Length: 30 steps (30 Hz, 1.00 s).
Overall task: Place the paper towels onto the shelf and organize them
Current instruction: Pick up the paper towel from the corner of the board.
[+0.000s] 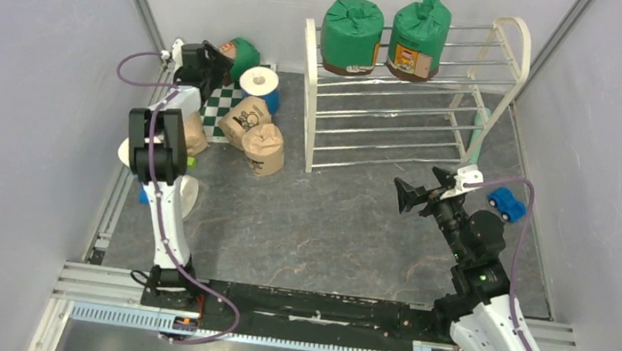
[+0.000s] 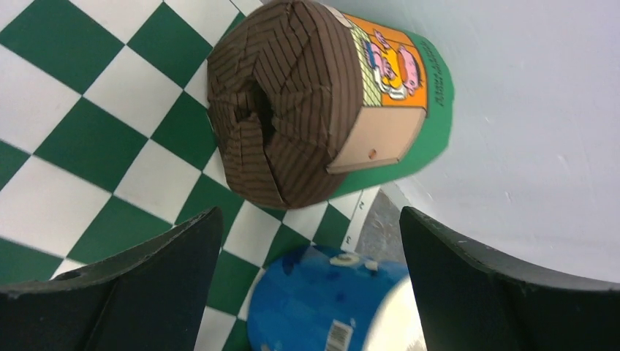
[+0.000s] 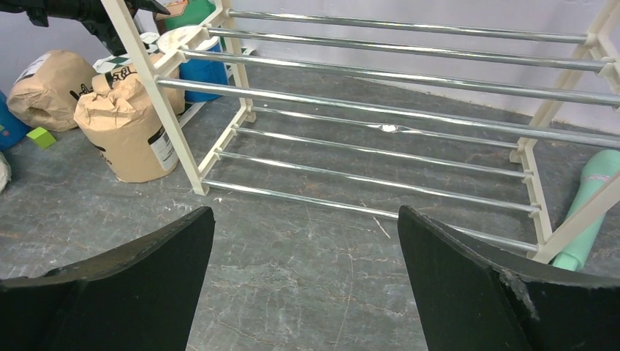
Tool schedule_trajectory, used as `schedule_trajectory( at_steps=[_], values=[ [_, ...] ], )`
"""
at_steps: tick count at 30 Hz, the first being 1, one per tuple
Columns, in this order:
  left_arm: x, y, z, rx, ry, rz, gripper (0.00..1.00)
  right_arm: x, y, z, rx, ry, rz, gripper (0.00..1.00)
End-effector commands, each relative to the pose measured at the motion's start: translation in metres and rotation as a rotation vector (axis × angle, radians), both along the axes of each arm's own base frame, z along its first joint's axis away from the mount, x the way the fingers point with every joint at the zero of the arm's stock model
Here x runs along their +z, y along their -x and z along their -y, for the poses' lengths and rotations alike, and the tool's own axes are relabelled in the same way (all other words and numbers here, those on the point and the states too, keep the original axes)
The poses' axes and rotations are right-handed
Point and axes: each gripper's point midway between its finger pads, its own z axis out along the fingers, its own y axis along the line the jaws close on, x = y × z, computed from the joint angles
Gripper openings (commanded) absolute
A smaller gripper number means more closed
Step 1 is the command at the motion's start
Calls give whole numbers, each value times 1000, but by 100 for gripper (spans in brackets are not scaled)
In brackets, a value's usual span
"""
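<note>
Two green-wrapped rolls (image 1: 351,35) of the paper towels stood side by side on the top tier of the shelf (image 1: 309,95), well ahead of the right gripper (image 3: 305,219) and higher than it. That gripper hung well above the grey worktop (image 1: 327,231), facing the shelf's bare lower rods, its fingers (image 3: 131,285) spread wide with nothing between them. Ahead of it and to its left, near the shelf's end post, three tan rolls (image 1: 264,149) with black drawings were clustered together, the closest one standing upright just beside the post. A small green block (image 3: 42,137) lay further out on that side. To the gripper's right, a mint-green object (image 3: 592,205) leaned by the shelf's foot, and a blue toy car (image 1: 506,201) sat on the worktop just beside the arm. Across the worktop, the left gripper (image 2: 311,219) was also wide open and held nothing, poised above the checkered mat (image 2: 95,139). Just ahead of its fingers (image 2: 146,292) the third green roll (image 2: 292,102) lay tipped on its side on the mat, close to the back wall, with its brown striped end turned toward the gripper and clear of both fingers. Nearer in, low between those fingers, a blue-wrapped roll (image 2: 329,307) stood at the mat's edge. I could not tell whether it touched either finger.
</note>
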Motion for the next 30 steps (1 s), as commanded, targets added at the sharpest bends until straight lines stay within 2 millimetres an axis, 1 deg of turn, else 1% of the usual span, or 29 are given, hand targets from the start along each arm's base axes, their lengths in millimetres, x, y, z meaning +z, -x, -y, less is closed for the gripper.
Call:
schedule_trajectory(
  at_steps=[1, 2, 4, 8, 12, 18, 19, 21, 24, 27, 30],
  values=[
    [25, -29, -10, 46, 6, 78, 97, 3, 0, 0, 4, 13, 22, 98],
    [18, -32, -12, 48, 6, 71, 97, 2, 0, -1, 6, 13, 22, 98],
    [12, -39, -15, 50, 9, 79, 97, 1, -1, -2, 11, 14, 20, 98],
    [7, -50, -22, 62, 36, 118, 97, -2, -1, -4, 20, 18, 11, 98],
    [-2, -61, -24, 59, 71, 141, 97, -4, -3, -4, 18, 21, 2, 98],
    [5, -77, -18, 29, 121, 224, 93, -10, -6, -5, 15, 29, -17, 98],
    [2, -80, -16, 19, 131, 225, 92, -12, -7, -5, 16, 29, -21, 98],
    [3, -84, -13, 7, 151, 244, 87, -14, -8, -6, 20, 32, -29, 98],
    [14, -89, -8, -15, 187, 307, 79, -18, -10, -6, 17, 37, -43, 98],
    [26, -92, -1, -41, 225, 352, 73, -22, -12, -7, 17, 40, -53, 98],
    [43, -92, 8, -79, 274, 409, 72, -25, -14, -8, 23, 44, -61, 98]
  ],
)
